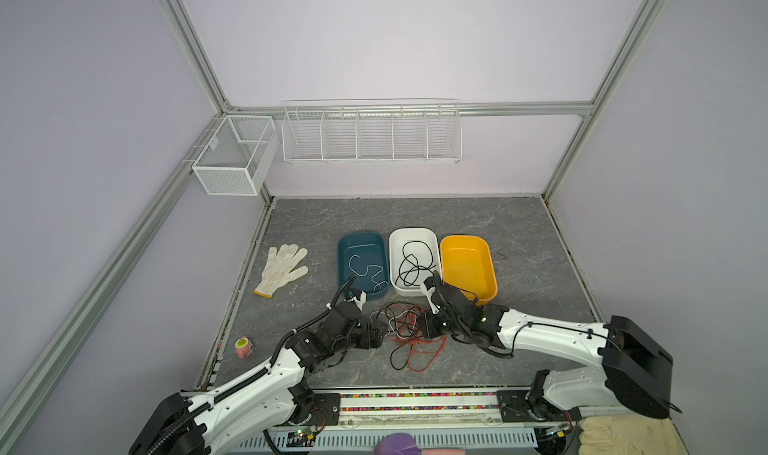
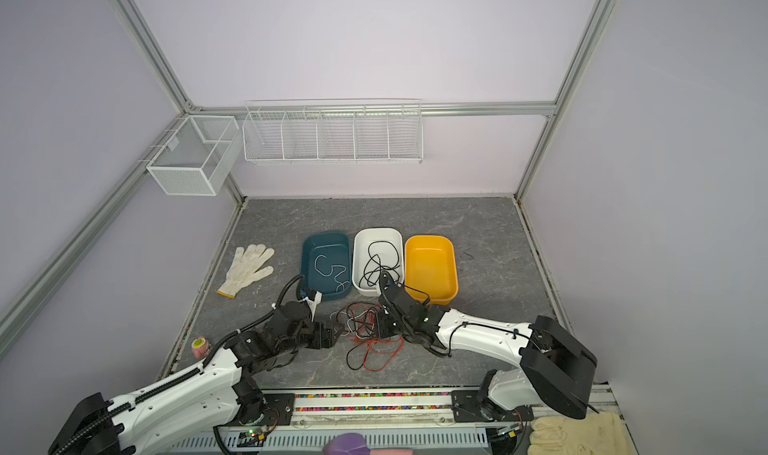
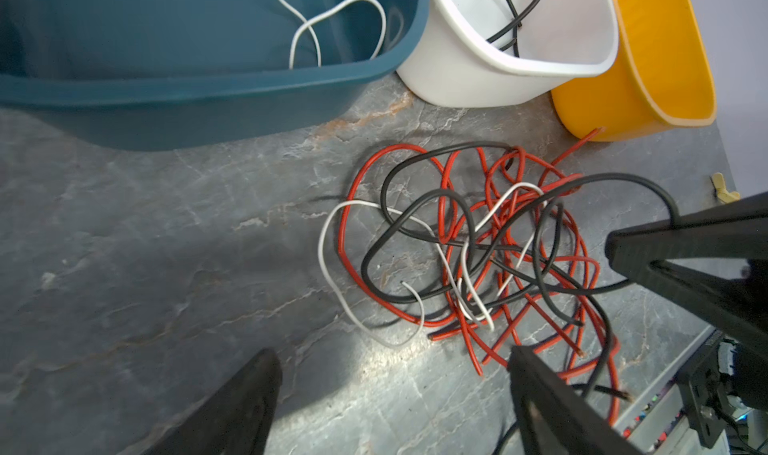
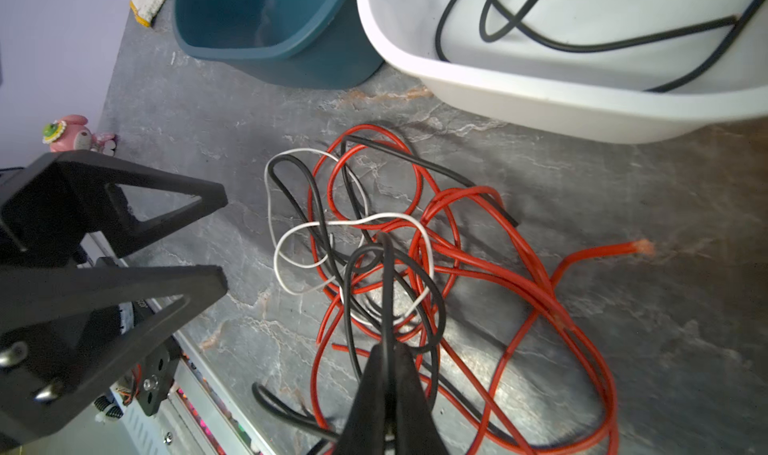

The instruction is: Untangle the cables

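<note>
The cables point(image 1: 409, 328) lie in a knot on the table point(image 1: 519, 286), just in front of three bins, red strands looped through black and white ones. A white cable point(image 1: 365, 268) already lies in the teal bin point(image 1: 345, 241) and a black cable point(image 1: 413, 262) in the white bin point(image 1: 413, 230). The yellow bin point(image 1: 465, 237) is empty, so I take it the bins sort by colour and yellow waits for red.

My right fingers point(image 4: 386, 374) are pressed together on a black strand point(image 4: 388, 286) at the right side of the knot. In the right wrist view it runs straight up out of the tips into the pile. I judge this grip is there to draw one black cable free.

My left fingers point(image 3: 241, 403) stand wide apart, holding nothing, low beside the knot on its other side. That looks like a ready position to pin the rest while the right arm pulls.

The held strand passes under a white loop and several red ones, so a quick pull would likely drag the whole knot along. I would lift slowly.
</note>
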`<state>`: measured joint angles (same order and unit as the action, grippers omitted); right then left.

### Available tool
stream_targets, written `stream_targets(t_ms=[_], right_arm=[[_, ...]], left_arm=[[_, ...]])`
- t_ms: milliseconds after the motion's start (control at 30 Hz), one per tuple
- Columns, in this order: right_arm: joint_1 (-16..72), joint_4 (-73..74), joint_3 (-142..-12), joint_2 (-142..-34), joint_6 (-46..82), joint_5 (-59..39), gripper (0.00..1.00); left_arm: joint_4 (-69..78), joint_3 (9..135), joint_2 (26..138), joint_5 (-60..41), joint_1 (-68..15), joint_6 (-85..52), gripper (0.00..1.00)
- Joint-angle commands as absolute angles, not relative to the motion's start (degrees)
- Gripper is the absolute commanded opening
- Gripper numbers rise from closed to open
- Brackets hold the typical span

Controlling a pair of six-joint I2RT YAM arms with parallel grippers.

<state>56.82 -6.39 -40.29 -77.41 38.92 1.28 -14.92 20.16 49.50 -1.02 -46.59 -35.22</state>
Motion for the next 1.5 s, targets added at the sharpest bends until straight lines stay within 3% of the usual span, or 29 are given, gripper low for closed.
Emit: stream_targets(t_ms=[0, 700, 1467], right_arm=[[56.98, -9.44, -42.02, -73.41, 35.49, 2.57, 0.06], [57.91, -16.77, -48.36, -58.78, 22.83, 0.74, 0.06], [58.40, -25.21, -54.95, -47.74, 20.10, 1.52, 0.06]], left_arm=[[-15.14, 22.25, 49.70, 1.05, -46.88, -33.20, 0.86], [-8.83, 21.42, 55.65, -3.05, -46.99, -35.05, 0.86], [-0.21, 18.96, 62.58, -4.62, -47.36, -37.88, 0.86]])
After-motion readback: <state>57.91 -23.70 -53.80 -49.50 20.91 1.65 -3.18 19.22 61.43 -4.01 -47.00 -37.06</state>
